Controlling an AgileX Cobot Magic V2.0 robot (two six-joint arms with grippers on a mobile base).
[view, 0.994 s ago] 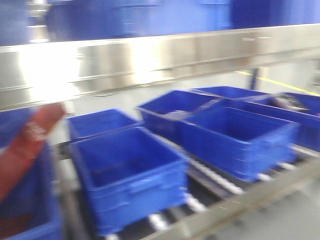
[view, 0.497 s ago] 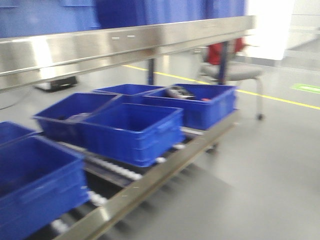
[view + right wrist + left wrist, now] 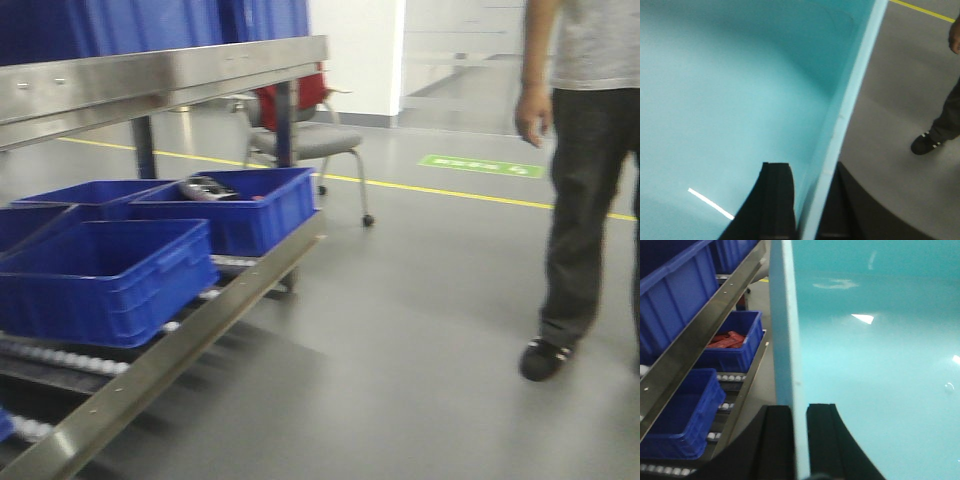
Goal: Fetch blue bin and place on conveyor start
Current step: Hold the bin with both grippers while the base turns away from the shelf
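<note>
The blue bin (image 3: 880, 365) fills most of the left wrist view as a smooth turquoise tub, and its inside (image 3: 715, 90) also fills the right wrist view. My left gripper (image 3: 799, 408) is shut on the bin's left rim, one black finger inside and one outside. On the opposite rim my right gripper (image 3: 810, 167) is shut the same way. The bin appears empty. Neither gripper nor the bin shows in the front view. The conveyor start is out of view.
A steel roller rack (image 3: 160, 80) with dark blue bins (image 3: 100, 270) runs along the left. A grey chair (image 3: 300, 140) stands behind it. A person (image 3: 590, 180) stands on the grey floor at right, their shoe (image 3: 925, 144) well clear of the bin's right side.
The front view has swung to the right: the rack and dark blue bins slid to the left of the frame, and the chair, open floor and person came into view.
</note>
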